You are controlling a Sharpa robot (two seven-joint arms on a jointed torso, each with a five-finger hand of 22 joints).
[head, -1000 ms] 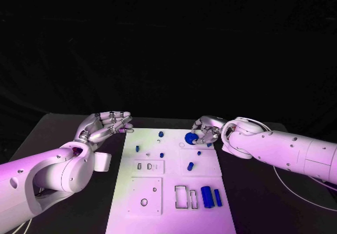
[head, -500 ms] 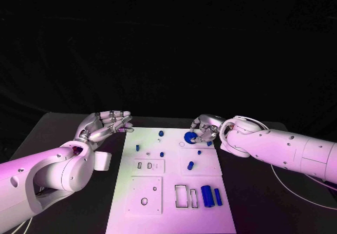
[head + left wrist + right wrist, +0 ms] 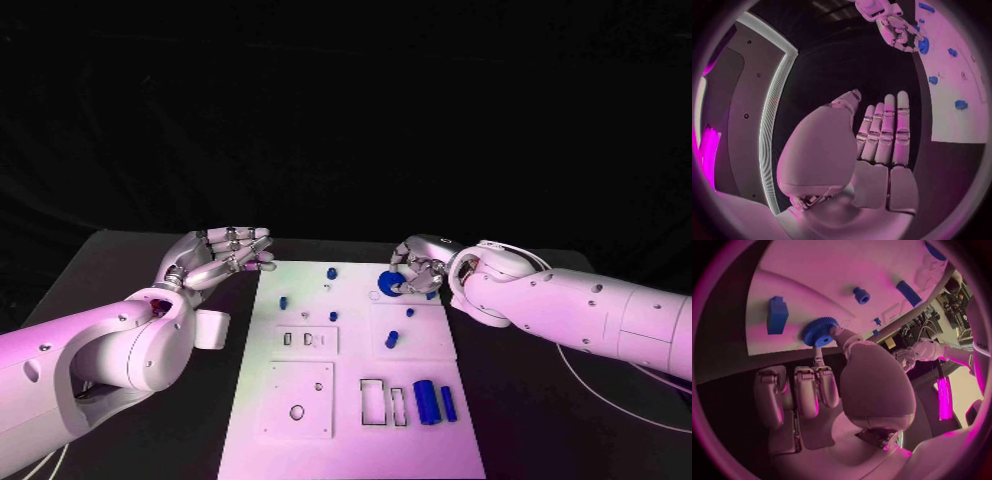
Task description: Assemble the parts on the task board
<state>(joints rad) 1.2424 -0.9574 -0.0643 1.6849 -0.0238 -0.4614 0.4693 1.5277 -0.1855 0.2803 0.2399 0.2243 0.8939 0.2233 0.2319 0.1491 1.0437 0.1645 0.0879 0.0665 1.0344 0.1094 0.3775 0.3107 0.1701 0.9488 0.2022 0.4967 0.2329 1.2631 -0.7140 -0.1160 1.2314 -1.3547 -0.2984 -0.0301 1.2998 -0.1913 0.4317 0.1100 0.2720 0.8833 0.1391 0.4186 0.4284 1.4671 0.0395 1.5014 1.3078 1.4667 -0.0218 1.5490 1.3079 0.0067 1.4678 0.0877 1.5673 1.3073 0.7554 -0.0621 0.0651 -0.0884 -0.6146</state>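
The right hand [image 3: 415, 270] is pinching a round blue ridged knob [image 3: 391, 284] at the upper right of the white rectangular task board [image 3: 353, 420], at centre frame on the black counter [image 3: 116, 290]. The left hand [image 3: 219, 255] is hovering released, fingers apart, beside the board's upper left corner. Two blue cylindrical parts [image 3: 434, 401] are lying at the board's lower right.

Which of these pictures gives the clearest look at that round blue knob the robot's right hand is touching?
The right wrist view: the round blue knob sits close up, its ridged rim clear, pinched by the right hand at the task board edge. The head view shows it small, partly behind fingers; the left wrist view shows a distant blue spot.
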